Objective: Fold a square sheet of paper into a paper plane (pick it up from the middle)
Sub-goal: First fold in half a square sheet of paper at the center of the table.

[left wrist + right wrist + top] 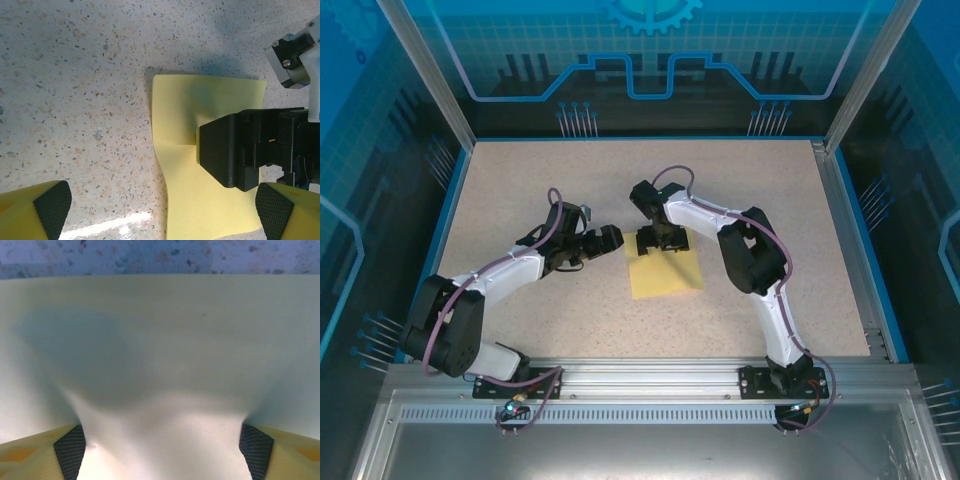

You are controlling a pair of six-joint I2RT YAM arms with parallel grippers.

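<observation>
Left gripper (610, 238): released, its jaws spread wide, hovering over bare tabletop (540, 180) just beside the sheet's left edge. It touches nothing. My reading is that it waits there to take a side of the sheet once the paper is lifted.

Square sheet of paper (672, 275): lies on the tabletop between the two arms, and no plane fold has been made yet. It is not flat. The left wrist view shows a short crease running in from the sheet's left edge toward its middle, and that edge is drawn inward there.

Right gripper (660, 242): set down on the sheet at about its middle, as the task asks. Its jaws stand apart, with a pad (70, 452) pressed onto the paper at each side.

Hump: the right wrist view shows a pale ridge of paper bulging up between the pads. The ridge is probably there to give the fingers something to pinch, since thin paper lying flat offers no edge.

Grasp: not yet made, because the ridge is loose between the pads.

Risk: the pads may slide and crumple the sheet off-centre.
</observation>
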